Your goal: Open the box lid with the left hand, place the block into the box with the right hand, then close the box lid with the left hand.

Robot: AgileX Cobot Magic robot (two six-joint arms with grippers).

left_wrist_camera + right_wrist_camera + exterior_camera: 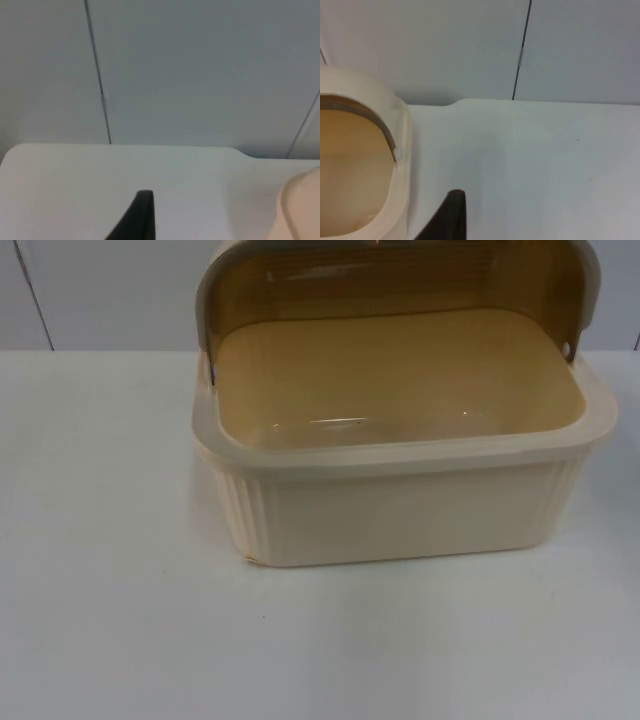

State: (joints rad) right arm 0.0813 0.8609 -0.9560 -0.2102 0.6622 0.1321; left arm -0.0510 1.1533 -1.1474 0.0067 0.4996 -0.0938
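Grey partition wall (pixel 120 290) backs the white bench (pixel 110 620), and on it we see the cream box (pixel 400 510) standing with its lid (pixel 400 280) swung up and back on its hinges, the amber-tinted panel upright behind the opening. We judge the first step done: the lid is open. Inside, the box floor looks bare, and we can make out no block on the bench around it, so the placing step seems still ahead, with the closing after that. Our left end effector (pixel 142 215) hangs over bare bench with a corner of the box just beside it; the right end effector (pixel 452 215) sits close beside the box rim. For both, we cannot tell whether they are spread or pressed together.
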